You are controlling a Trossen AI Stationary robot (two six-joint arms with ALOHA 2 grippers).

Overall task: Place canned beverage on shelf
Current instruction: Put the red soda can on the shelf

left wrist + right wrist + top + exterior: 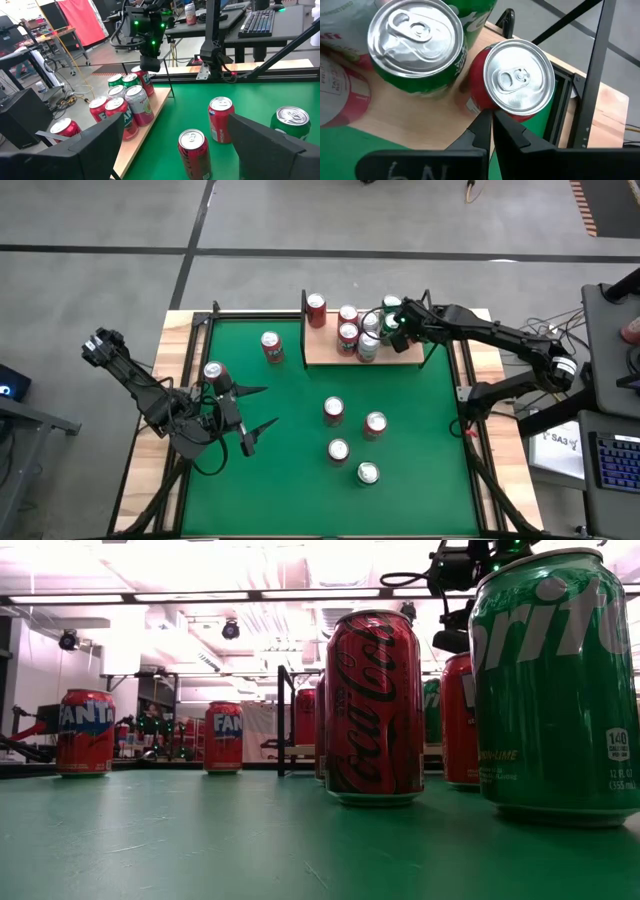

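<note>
The green felt table [300, 440] is carrying loose cans; more cans are standing on the shelf [322, 356] at its far edge. The right gripper [392, 327], clenched and empty, is hovering over them. The left gripper [262, 408] is waiting released. Desks and cables are filling the room behind.

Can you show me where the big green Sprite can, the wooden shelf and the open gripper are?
Sprite can [556, 680], low view, on its green side.
Shelf [322, 352], high view, on bare board.
Left gripper [262, 408], high view, between its open fingertips.
</note>
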